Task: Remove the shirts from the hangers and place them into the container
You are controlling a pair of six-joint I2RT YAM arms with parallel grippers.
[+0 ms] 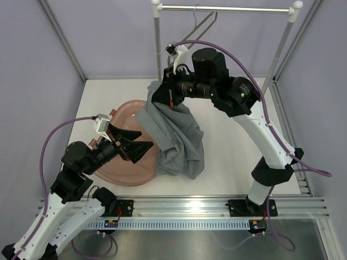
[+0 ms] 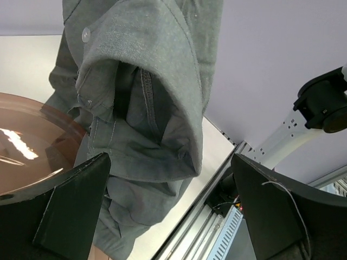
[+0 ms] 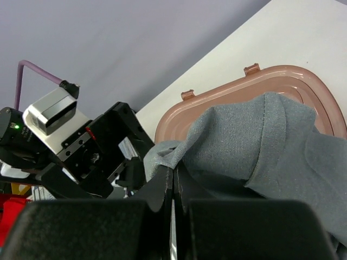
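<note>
Right hand [image 3: 173,176] clamped on shirt [image 1: 176,138], left hand [image 1: 133,146] wide open, empty. Releasing now likely drops the shirt beside container [image 1: 129,108], onto table [image 1: 233,130].

The grey-green shirt [image 2: 146,108] hangs bunched from the top centre, its lower folds overlapping the right edge of the pinkish-brown tub [image 2: 32,162] at left. Black fingers [image 2: 70,211] stand wide apart in the lower corners, holding nothing. White counter [image 2: 21,59] lies behind.
</note>
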